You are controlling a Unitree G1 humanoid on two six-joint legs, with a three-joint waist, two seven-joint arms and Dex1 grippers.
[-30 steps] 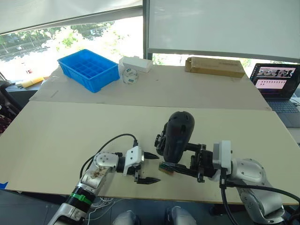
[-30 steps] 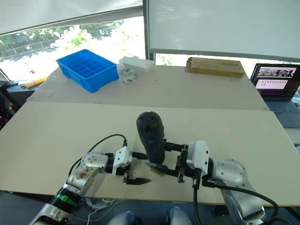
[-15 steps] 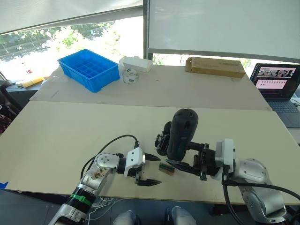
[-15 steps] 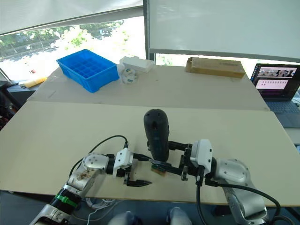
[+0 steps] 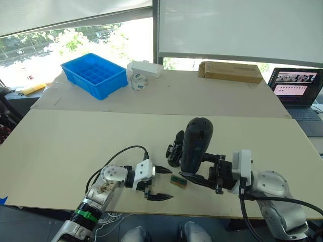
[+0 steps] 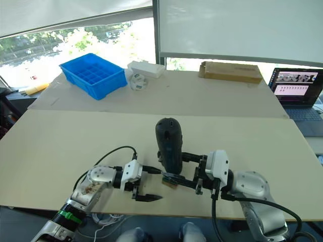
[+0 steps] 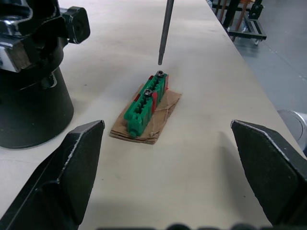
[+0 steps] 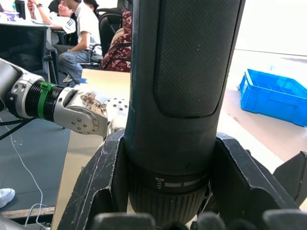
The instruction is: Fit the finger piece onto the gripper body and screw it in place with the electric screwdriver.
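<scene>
Left gripper (image 5: 160, 182) low over the pale bench (image 5: 65, 146), jaws apart and empty, facing a small green block on tan card (image 7: 146, 105); just beyond stands the black blocky gripper body (image 7: 29, 72); right gripper (image 8: 168, 201) clamps the long black cylindrical electric screwdriver (image 5: 194, 143), its bit hanging over the block.

Electric screwdriver (image 5: 195, 143): bit seen only in the left wrist view; top cut off in the right wrist view. Gripper body (image 7: 29, 72): cut by the left wrist view's edge. Finger piece: cannot be identified
</scene>
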